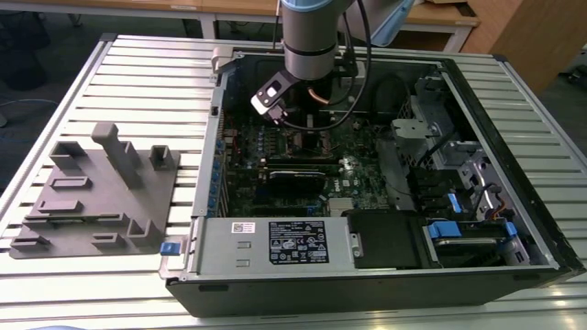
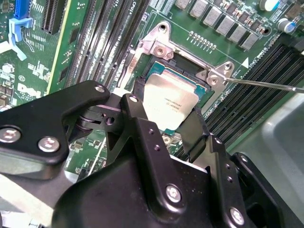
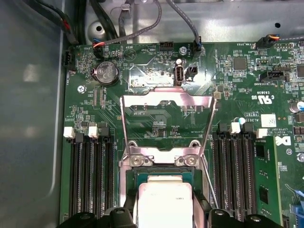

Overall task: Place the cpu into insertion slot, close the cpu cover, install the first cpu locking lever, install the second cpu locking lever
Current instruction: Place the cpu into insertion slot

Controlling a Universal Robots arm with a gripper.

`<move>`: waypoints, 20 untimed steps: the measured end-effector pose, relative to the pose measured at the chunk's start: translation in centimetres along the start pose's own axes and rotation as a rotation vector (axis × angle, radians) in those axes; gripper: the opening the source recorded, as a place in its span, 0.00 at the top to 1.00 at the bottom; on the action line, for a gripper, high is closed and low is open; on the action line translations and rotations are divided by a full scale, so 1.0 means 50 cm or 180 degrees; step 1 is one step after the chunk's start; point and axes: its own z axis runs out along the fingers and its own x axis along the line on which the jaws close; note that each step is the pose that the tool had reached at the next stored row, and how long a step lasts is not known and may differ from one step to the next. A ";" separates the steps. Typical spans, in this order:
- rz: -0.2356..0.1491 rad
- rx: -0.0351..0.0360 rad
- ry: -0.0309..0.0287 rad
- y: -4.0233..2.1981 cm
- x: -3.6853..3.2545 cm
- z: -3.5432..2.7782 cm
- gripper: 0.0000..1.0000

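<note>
**1. Hidden or unclear**
In the exterior view the arm [image 1: 312,34] stands over the upper centre of the open computer case [image 1: 367,282]. Its wrist covers the socket area of the motherboard [image 1: 303,172]. In the first wrist view the lower edge of the picture cuts off the part of the cpu [image 2: 168,100] nearest to it, so I see only part of the silvery top. I cannot tell whether the cpu is fully seated in the insertion slot [image 2: 186,72] or held just above it.

**2. Hand state**
In the second wrist view the fingers [image 2: 142,126] are narrowly spread, with one against each of two opposite edges of the cpu. I read this as a grip on the cpu.

**3. Position of the cpu**
The cpu lies squarely over the insertion slot, and the slot's dark rim shows along one edge.

**4. View differences**
- **First wrist view:** the cpu cover [image 3: 166,94] is swung open and stands up from its hinge at the slot's edge. Green board shows through its window, and memory slots [image 3: 90,175] lie on both sides.
- **Second wrist view:** a thin lever rod [image 2: 266,84] runs out from a corner of the slot across the memory slots.
- **Exterior view:** this adds the slatted worktop [image 1: 137,62] and a grey fixture plate [image 1: 92,185] at the middle left of the frame, well apart from the case's socket area
</note>
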 end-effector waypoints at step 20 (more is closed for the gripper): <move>0.0000 0.0000 0.0000 0.001 0.000 0.003 0.46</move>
